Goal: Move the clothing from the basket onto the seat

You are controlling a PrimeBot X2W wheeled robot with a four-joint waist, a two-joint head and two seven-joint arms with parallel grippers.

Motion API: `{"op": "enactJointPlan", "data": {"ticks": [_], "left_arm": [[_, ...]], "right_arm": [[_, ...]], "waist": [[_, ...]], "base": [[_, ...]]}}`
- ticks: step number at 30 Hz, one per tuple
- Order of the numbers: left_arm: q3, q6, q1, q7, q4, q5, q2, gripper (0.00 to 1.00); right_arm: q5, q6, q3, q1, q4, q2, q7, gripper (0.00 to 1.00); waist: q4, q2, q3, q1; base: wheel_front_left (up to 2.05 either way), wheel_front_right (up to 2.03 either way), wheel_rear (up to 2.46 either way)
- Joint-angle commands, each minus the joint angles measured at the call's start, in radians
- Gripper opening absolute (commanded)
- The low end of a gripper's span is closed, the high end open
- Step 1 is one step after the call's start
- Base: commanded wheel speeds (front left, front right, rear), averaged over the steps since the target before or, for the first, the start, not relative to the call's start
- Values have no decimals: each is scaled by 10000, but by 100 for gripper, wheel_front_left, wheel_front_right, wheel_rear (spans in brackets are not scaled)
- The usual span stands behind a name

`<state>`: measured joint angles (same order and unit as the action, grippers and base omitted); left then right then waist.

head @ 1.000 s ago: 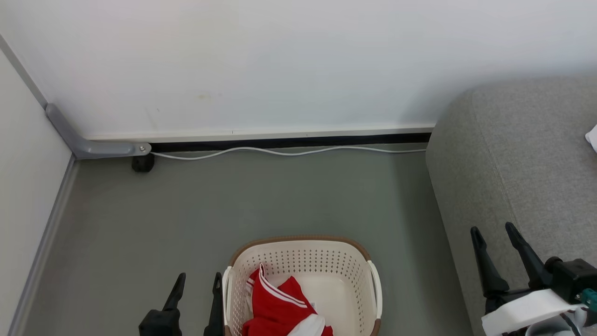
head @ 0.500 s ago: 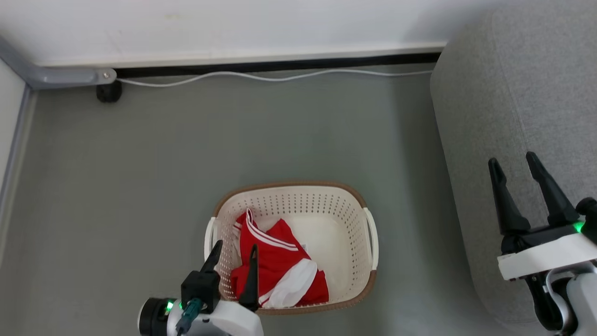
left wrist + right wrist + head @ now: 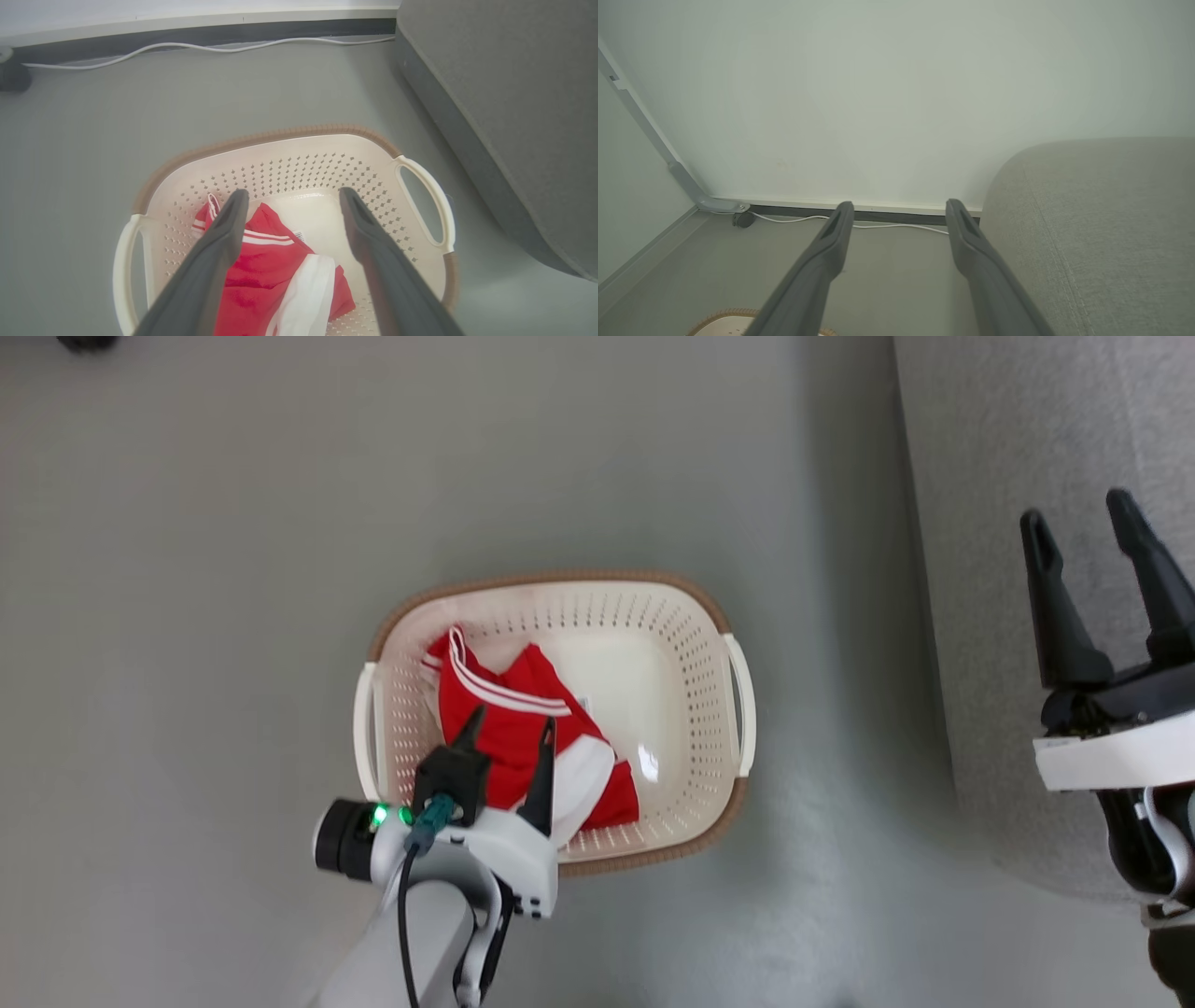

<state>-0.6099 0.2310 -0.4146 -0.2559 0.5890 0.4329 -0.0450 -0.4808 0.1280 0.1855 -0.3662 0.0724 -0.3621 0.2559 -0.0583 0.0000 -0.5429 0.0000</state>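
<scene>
**A:** What lies in the oval basket?

**B:** Crumpled red clothing with thin white stripes and a white panel, bunched in the left half. The basket has perforated cream walls and a brown woven-look rim, and stands on the smooth grey floor.

**A:** The left gripper?

**B:** Poised over the fabric, its dark tapered fingers spread wide and holding nothing (whether the tips touch cloth, I cannot tell).

**A:** The right gripper?

**B:** Equally wide and empty, above the coarse grey seat, which is round-edged and near the basket.

Label in basket seemingly illegible
</scene>
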Motion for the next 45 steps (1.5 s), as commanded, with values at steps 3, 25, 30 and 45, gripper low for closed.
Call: {"op": "enactJointPlan", "data": {"ticks": [3,25,30,45], "left_arm": [[-114,101,-919,-59,620,283,-52,100],[-3086,-123,-4638,1646,5360,2940,-52,100],[-3644,-28,-5027,2152,5440,3048,-52,100],[-5016,1391,-6203,2968,6198,2896,-52,100]], "right_arm": [[-149,27,239,-316,-532,-348,59,100],[-342,27,501,-1229,-1203,-327,59,100],[-379,27,494,-1260,-1218,-320,59,100],[-386,27,400,-1260,-1371,-262,59,100]], "waist": [[-262,0,-1183,0],[-1101,0,-3321,0],[-1189,0,-3464,0],[-1240,0,-3939,0]], "base": [[0,0,0],[0,0,0],[0,0,0],[0,0,0]]}}
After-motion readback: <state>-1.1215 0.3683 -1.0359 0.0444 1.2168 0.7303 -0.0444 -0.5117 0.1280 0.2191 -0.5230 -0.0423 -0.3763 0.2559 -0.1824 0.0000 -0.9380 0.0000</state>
